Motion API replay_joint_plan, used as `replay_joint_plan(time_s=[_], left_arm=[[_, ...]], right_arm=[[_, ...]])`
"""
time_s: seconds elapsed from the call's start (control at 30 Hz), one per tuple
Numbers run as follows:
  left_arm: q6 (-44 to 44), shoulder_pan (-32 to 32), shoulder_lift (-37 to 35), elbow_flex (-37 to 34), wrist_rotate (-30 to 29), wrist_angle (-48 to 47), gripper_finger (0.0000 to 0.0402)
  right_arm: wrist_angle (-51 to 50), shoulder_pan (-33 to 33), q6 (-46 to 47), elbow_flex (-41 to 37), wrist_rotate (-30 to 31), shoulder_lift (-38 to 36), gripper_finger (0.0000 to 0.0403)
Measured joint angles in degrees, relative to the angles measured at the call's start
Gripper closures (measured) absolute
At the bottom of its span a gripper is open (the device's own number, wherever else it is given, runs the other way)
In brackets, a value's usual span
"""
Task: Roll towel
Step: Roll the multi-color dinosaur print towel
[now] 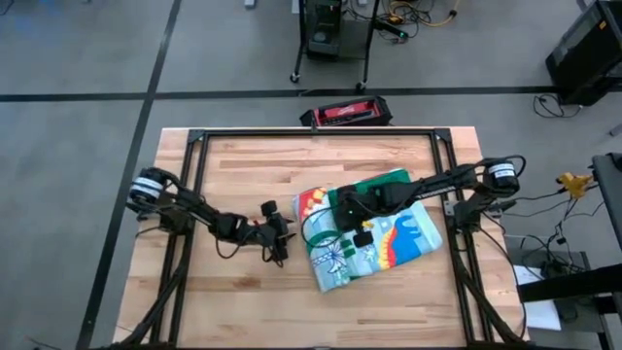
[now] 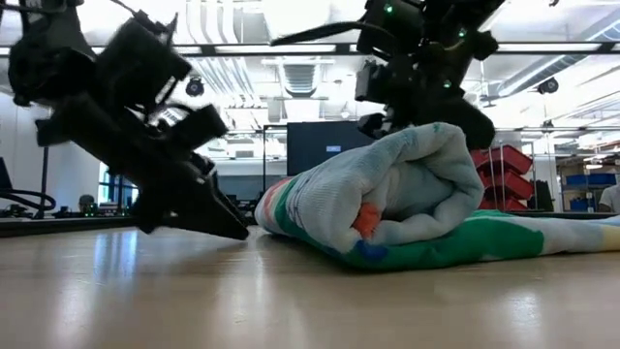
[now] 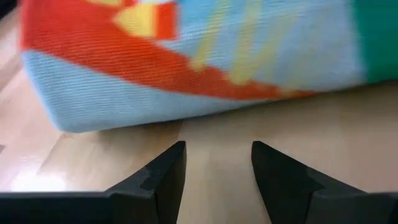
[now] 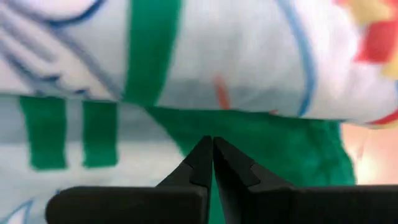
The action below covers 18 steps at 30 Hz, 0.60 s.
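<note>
One towel [image 1: 374, 233], dinosaur-printed with a green border, lies partly rolled on the right half of my wooden worktop [image 1: 243, 165] (the rolled bulk faces the low camera). My right tool [image 4: 212, 146] sits over the towel with its fingers pressed together and nothing between them. My left tool [image 3: 217, 165] rests low on the worktop just beside the towel's left edge, fingers apart and empty.

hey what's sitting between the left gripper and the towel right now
Nothing but bare wooden table. In the left wrist view the left gripper stands open just short of the towel, with only wood between them.
</note>
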Motion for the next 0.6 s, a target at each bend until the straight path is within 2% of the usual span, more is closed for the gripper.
replay_joint_plan(time_s=[0.1, 0.23, 0.33, 0.43, 0.6], left_arm=[[0.55, -0.41, -5.31, -0.02, -0.09, -2.21, 0.0229], [7.71, 0.16, -11.01, 0.76, 0.11, -1.95, 0.0225], [13.51, 1.79, -12.50, 3.88, 3.89, -3.10, 0.0223], [17.60, 4.45, -10.43, 10.14, 11.03, -9.46, 0.0224], [26.76, 8.00, -5.58, 23.54, 18.29, -28.98, 0.0217]], right_arm=[[-1.26, 0.97, 0.30, -0.04, 0.06, -1.05, 0.0403], [-2.03, 2.35, 1.27, -0.12, 0.09, -2.31, 0.0403], [-0.98, 3.03, 1.27, -0.39, 0.04, -2.82, 0.0403], [-0.85, 3.45, 1.34, -0.83, 0.14, -2.80, 0.0403], [-5.39, 4.05, 2.85, -0.93, 0.06, -4.30, 0.0403]])
